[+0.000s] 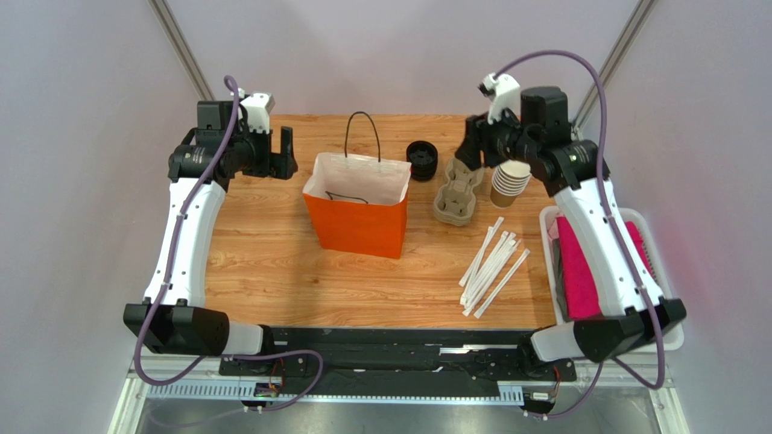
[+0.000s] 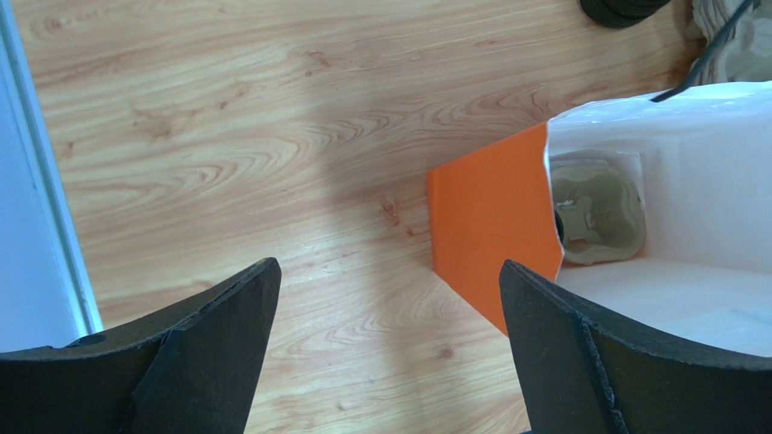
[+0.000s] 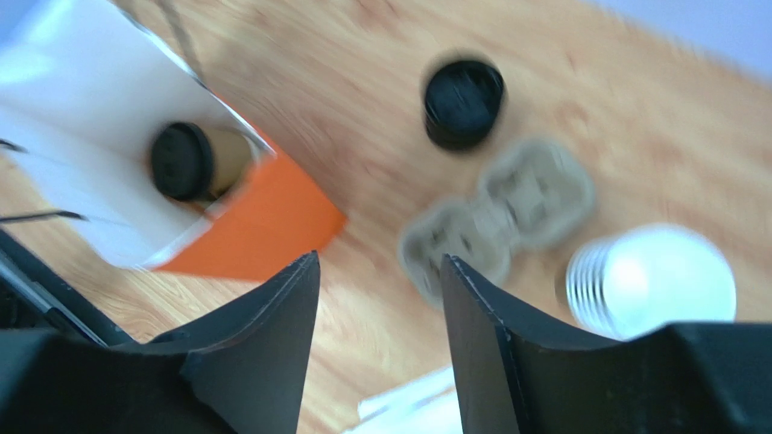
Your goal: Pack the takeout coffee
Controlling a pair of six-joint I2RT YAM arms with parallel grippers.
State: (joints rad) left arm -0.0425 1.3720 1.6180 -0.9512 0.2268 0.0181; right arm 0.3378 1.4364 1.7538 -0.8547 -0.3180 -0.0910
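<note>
The coffee cup (image 3: 186, 163), black lid on, sits inside the orange bag (image 1: 355, 226) at the middle of the table (image 1: 263, 271); the right gripper (image 3: 381, 267) hangs over the cardboard carrier (image 1: 458, 194) beside the bag, jaws partly apart and empty; the left gripper (image 2: 390, 271) hovers over bare wood left of the bag, jaws spread wide, holding nothing.

Lidded tan coffee cup (image 3: 195, 163), inside orange bag (image 3: 258, 231)
</note>
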